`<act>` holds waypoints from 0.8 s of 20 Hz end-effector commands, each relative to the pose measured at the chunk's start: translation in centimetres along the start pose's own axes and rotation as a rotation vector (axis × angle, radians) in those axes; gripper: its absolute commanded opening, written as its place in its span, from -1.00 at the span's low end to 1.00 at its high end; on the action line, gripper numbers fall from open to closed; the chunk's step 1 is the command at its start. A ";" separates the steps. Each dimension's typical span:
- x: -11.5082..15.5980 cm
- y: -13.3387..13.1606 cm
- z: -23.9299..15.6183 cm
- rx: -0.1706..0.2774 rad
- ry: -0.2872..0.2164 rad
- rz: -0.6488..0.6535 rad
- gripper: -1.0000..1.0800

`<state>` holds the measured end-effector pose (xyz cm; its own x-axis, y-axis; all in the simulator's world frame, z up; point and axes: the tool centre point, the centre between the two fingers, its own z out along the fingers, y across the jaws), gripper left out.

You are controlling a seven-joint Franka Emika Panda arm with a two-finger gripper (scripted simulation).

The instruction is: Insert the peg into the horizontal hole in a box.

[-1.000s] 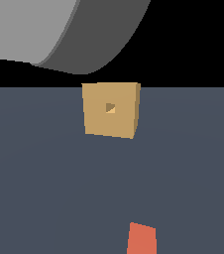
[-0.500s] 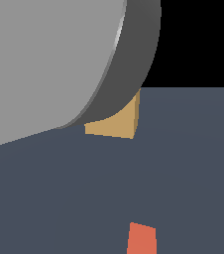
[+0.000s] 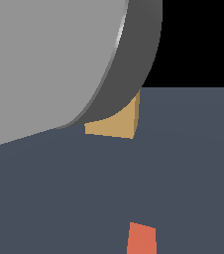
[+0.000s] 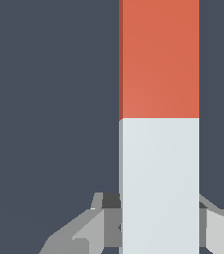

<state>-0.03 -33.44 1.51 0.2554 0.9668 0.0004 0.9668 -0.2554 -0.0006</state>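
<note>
1. Right now, through the wrist view, I see the gripper (image 4: 159, 225) with its two grey fingers (image 4: 86, 230) set either side of the peg (image 4: 159, 129), one on each flank of the pale grey-white half.
2. Each finger sits flush against the bar's edge as far as I can make out, so the opening between them is about the peg's own width; I read that as closed on the peg, though the contact faces themselves are hidden behind the bar.
3. From between the fingers the peg runs straight away, grey-white half nearest them and orange-red half beyond, over the dark blue-grey floor (image 4: 49, 99).
4. On the exterior view, a large grey arm link (image 3: 49, 59) fills the upper left of the frame and hides the fingers from me.
5. Only a lower corner of the tan box (image 3: 118, 124) shows beneath that link; its hole is covered, so I cannot tell where it is.
6. Well apart from the box, the peg's orange-red end (image 3: 141, 239) shows at the frame's lower edge.
</note>
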 end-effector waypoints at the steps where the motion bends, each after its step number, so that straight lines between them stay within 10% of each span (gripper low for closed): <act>1: 0.0 0.0 0.0 0.000 0.000 0.000 -1.00; 16: 4.0 -1.9 -1.2 0.000 0.000 0.002 -1.00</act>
<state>-0.79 -29.91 2.34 0.2582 0.9661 0.0003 0.9661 -0.2582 -0.0031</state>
